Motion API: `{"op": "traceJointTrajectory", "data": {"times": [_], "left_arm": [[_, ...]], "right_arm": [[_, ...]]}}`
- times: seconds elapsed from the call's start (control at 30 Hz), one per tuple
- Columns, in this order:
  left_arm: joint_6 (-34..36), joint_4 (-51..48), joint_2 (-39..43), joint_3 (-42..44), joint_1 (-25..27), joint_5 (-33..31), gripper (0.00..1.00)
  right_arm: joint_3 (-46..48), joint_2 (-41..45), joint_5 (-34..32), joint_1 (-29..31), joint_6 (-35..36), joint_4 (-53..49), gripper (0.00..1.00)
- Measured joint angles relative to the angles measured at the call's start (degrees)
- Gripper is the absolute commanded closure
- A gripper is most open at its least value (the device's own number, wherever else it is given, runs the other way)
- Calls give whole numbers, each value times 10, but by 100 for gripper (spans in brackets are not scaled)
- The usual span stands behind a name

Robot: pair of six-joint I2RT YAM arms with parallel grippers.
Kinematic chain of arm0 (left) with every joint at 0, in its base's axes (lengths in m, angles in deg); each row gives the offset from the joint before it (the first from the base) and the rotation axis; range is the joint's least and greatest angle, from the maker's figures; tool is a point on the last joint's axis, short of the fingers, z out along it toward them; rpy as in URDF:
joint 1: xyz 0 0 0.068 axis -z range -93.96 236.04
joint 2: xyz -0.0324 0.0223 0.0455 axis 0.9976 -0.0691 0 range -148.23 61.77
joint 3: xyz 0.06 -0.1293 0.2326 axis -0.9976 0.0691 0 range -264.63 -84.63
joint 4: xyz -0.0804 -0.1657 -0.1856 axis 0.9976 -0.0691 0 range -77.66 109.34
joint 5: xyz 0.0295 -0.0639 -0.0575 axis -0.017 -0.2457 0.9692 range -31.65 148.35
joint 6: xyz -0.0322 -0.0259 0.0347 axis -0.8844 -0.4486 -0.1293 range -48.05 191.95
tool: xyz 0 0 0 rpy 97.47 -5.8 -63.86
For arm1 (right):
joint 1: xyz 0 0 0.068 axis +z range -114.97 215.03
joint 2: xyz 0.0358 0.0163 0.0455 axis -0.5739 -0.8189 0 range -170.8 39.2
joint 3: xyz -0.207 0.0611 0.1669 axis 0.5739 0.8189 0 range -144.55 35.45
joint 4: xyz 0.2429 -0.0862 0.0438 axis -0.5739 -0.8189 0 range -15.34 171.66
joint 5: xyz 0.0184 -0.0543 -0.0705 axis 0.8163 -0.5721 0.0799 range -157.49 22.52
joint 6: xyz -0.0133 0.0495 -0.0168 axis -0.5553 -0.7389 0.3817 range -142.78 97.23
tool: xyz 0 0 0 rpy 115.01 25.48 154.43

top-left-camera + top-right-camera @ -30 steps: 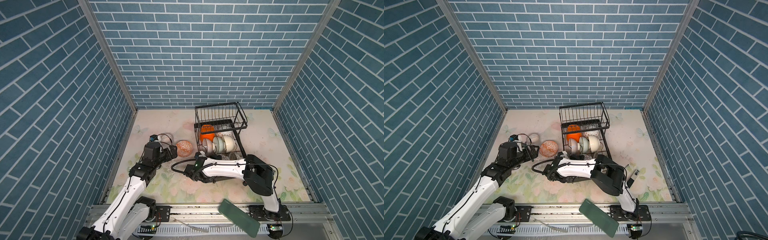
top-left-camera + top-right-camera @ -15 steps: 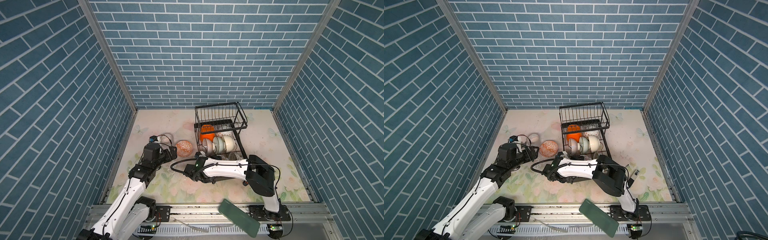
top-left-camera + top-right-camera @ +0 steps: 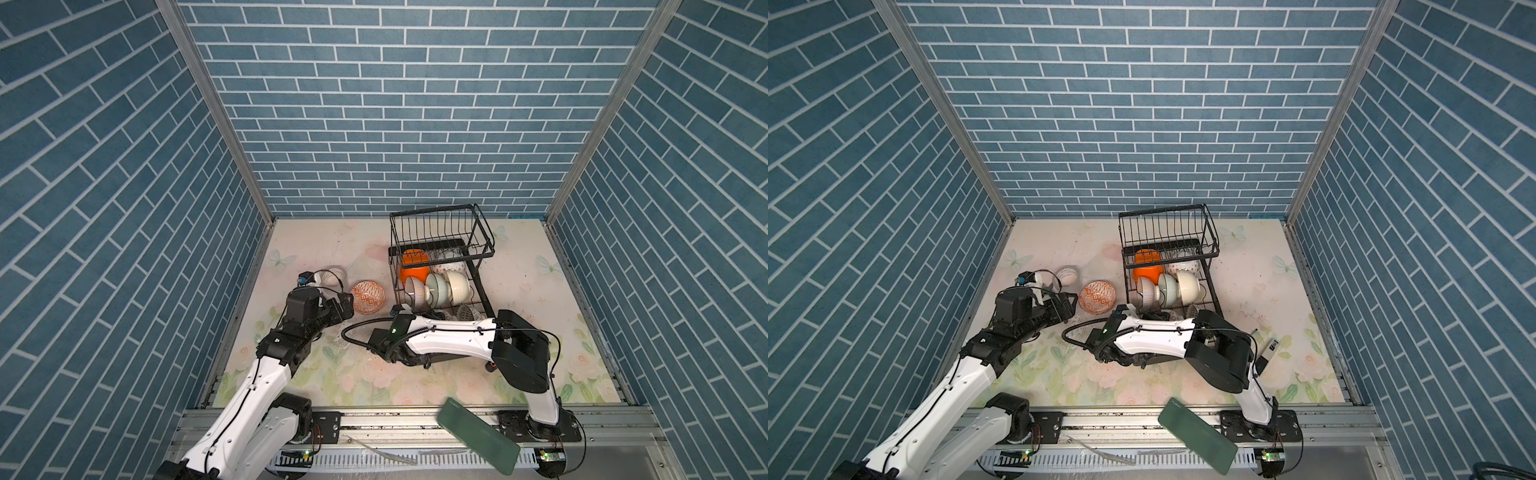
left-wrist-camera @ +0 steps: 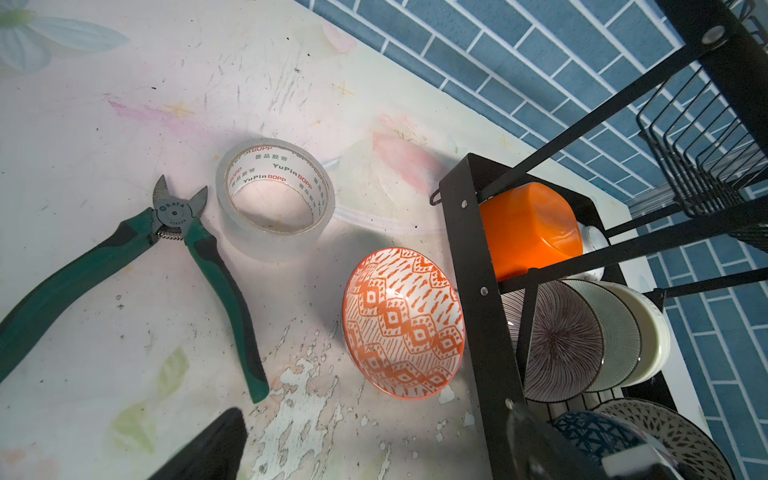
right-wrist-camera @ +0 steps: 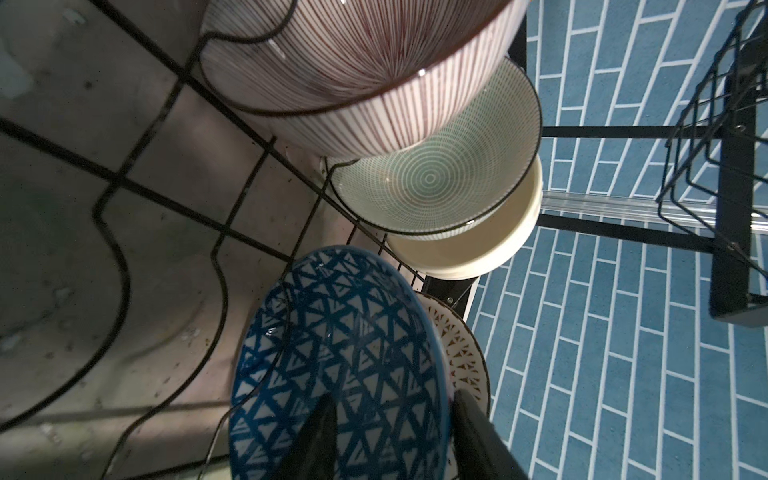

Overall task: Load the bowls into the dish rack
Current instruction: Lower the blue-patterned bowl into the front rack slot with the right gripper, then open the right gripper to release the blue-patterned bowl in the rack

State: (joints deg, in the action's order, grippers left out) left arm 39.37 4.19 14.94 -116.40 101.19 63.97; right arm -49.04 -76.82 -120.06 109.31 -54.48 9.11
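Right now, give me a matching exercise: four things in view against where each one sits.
Things: 1 orange-patterned bowl; 2 blue-patterned bowl; 3 tape roll; 4 orange plastic bowl.
Places: A by the green cutters; B far end of the dish rack, lower tier; C on the table, next to the rack; D in the rack, straddled by the right gripper.
Pairs: 1-C, 2-D, 3-A, 4-B.
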Motion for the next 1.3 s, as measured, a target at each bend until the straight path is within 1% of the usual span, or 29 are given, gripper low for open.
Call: {"op": "traceJointTrajectory", "data": {"times": [0.53,1.0,1.3], "left_arm": [[0,-1,0,0,0,0,0],[0,-4,0,0,0,0,0],[0,-4,3,0,0,0,0]], "right_arm": [[26,37,40,-1,-15,5,52],[27,56,82,-1,-22,16,38],[27,63,95,-1,-27,21,33]]}}
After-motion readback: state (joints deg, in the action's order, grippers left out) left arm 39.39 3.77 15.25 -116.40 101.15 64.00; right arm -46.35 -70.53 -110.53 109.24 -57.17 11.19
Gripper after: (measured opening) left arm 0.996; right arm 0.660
